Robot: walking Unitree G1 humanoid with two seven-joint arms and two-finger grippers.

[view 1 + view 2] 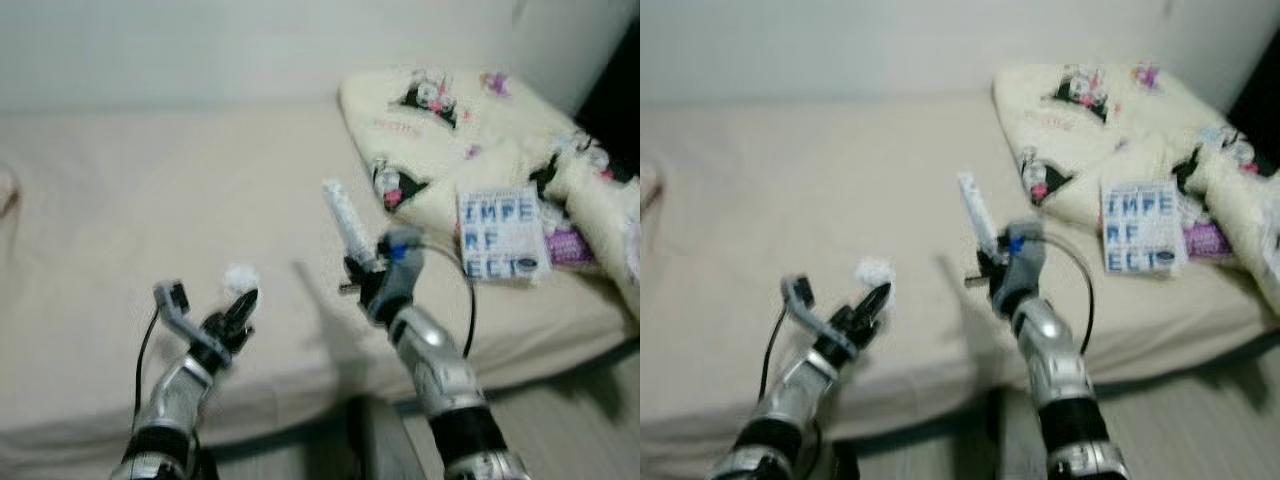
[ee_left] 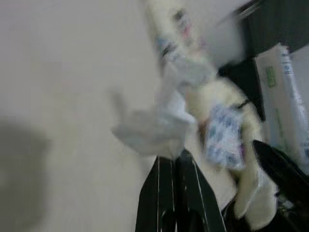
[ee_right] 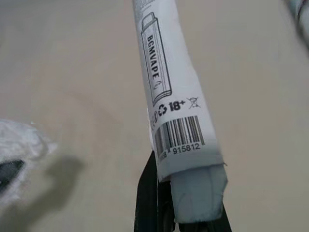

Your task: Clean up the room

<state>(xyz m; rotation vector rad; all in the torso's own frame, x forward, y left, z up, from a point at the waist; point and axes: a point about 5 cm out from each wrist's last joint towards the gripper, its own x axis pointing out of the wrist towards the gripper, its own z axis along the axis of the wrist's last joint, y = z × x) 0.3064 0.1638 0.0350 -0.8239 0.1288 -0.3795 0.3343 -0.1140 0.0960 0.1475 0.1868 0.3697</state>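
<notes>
Right gripper (image 1: 352,262) clamps white vape pack (image 3: 169,87) upright over bed (image 1: 150,200); left gripper (image 1: 243,305) pinches crumpled tissue (image 1: 240,277), fingers closed.

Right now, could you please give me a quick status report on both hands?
Left hand shut on crumpled white tissue, over the beige bed. Right hand shut on long white printed wrapper, held upright. Blue-lettered book on cream blanket.
</notes>
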